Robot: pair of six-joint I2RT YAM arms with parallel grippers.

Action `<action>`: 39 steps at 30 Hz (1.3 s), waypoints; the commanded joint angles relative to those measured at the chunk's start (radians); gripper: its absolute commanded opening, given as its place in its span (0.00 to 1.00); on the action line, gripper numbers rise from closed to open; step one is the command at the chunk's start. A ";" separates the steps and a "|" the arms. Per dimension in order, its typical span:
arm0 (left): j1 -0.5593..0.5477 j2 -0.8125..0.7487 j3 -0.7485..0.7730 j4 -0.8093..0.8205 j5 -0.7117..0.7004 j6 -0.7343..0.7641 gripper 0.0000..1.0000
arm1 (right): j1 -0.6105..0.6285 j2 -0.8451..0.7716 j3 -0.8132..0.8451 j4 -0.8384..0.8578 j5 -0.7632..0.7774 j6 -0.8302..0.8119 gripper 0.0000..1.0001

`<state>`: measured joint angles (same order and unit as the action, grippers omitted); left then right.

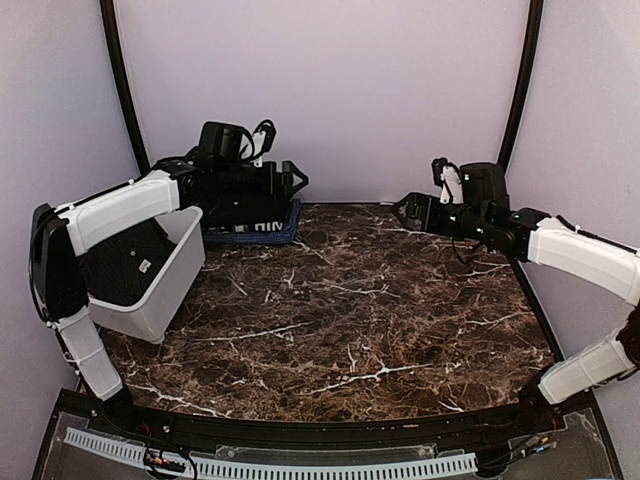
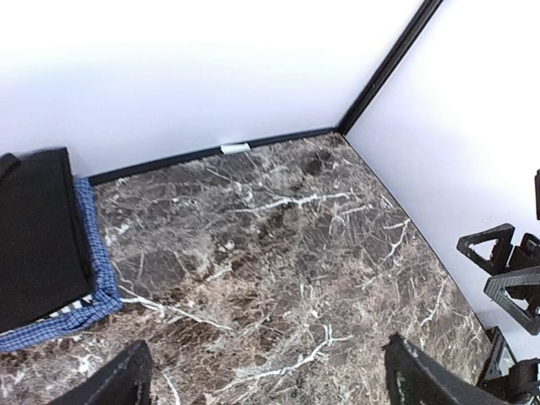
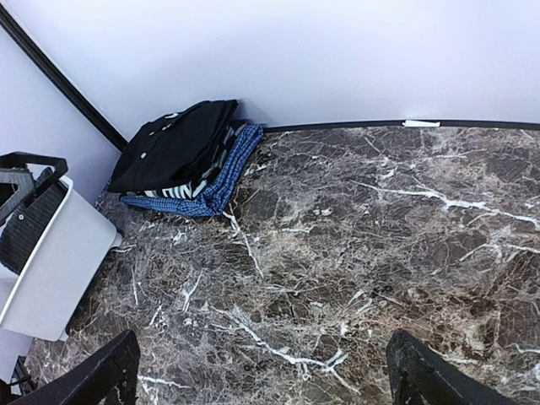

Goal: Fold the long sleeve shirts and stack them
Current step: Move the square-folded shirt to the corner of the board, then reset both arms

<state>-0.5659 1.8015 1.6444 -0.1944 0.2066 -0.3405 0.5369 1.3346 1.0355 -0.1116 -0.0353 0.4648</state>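
Folded long sleeve shirts lie stacked at the back left by the wall: a plain black one [image 3: 173, 143] on top, and under it a checked, blue-edged one [image 3: 221, 179] with white lettering. The same stack [image 1: 252, 228] sits half hidden under my left arm in the top view, and the black shirt [image 2: 38, 236] and its blue edge [image 2: 91, 253] lie at the left of the left wrist view. My left gripper [image 1: 297, 182] hovers just right of the stack, open and empty [image 2: 270, 380]. My right gripper [image 1: 398, 210] is at the back right, open and empty [image 3: 263, 375].
A white plastic bin [image 1: 160, 300] stands tilted at the left with dark cloth bearing a white tag [image 1: 125, 262] inside; its wall [image 3: 51, 261] also shows in the right wrist view. Brown marble table [image 1: 350, 320] spreads between the arms. Walls close the back and sides.
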 commanded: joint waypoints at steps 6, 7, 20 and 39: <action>0.012 -0.297 -0.266 0.043 -0.171 0.037 0.99 | 0.007 -0.077 0.045 -0.016 0.155 -0.036 0.99; 0.012 -0.328 -0.290 0.041 -0.188 0.036 0.99 | 0.007 -0.077 0.052 -0.028 0.166 -0.037 0.99; 0.034 -0.438 -0.368 -0.015 -0.235 -0.021 0.99 | 0.009 -0.121 0.050 -0.083 0.251 -0.037 0.99; 0.066 -0.452 -0.395 -0.018 -0.138 -0.021 0.99 | 0.009 -0.096 0.078 -0.144 0.322 0.008 0.99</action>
<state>-0.5087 1.3907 1.2694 -0.1963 0.0444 -0.3698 0.5411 1.2331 1.0824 -0.2516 0.2626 0.4522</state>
